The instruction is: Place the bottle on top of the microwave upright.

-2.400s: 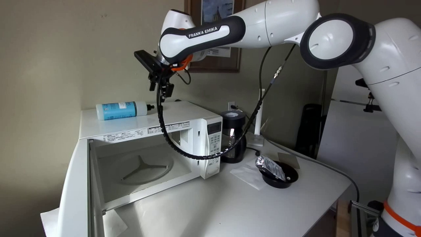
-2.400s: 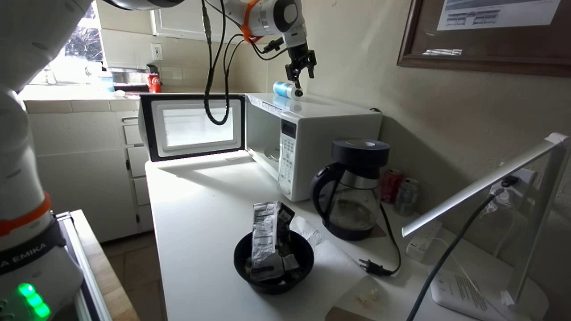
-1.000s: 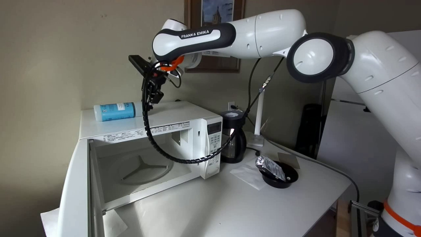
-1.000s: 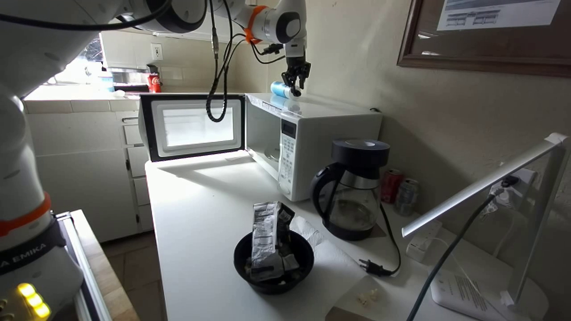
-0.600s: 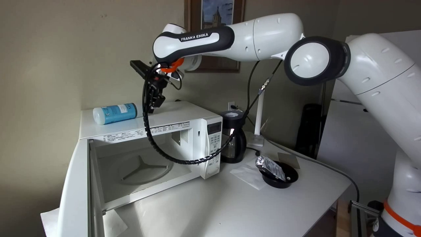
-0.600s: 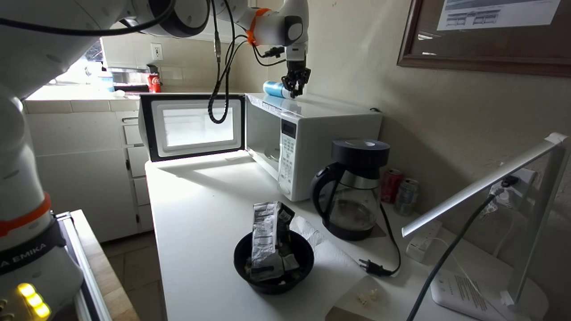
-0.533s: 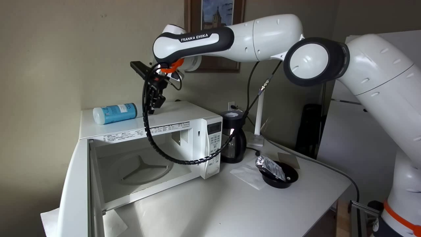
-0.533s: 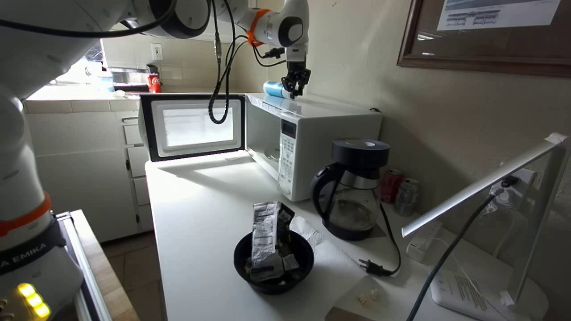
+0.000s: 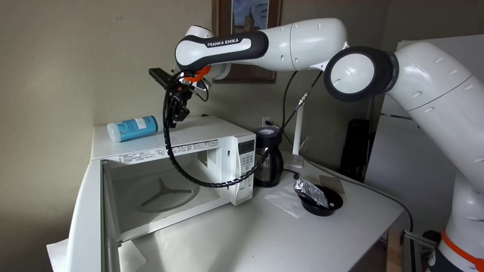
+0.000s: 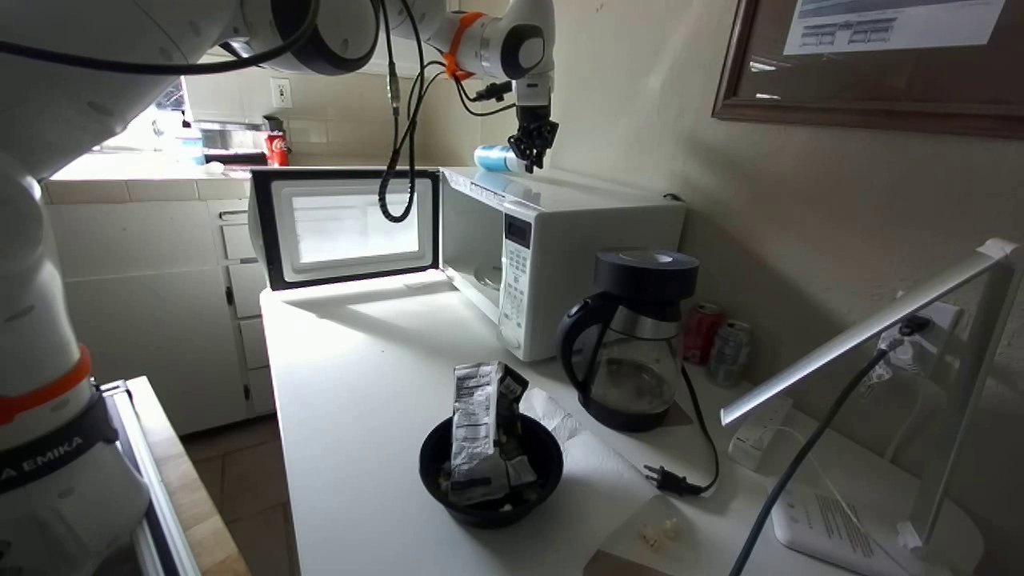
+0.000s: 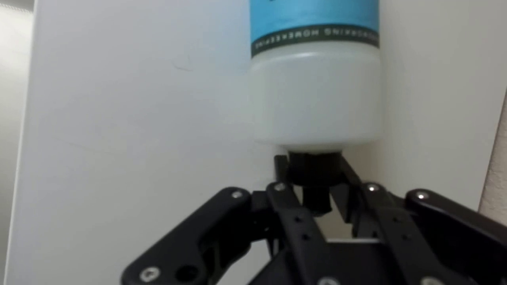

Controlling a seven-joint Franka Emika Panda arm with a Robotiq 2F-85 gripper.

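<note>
Bottle point(image 9: 133, 129), cap point(image 11: 315, 170) pinched between the fingers point(image 11: 281, 170); body point(image 11: 315, 95) beyond them

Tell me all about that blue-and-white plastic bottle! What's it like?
This round-sided bottle looks like milky plastic, with a blue label, a dark lettered band and a black cap. It's on its side, not upright, atop the boxy white microwave. The black two-fingered gripper holds the cap; I can't tell whether that end is lifted.
</note>
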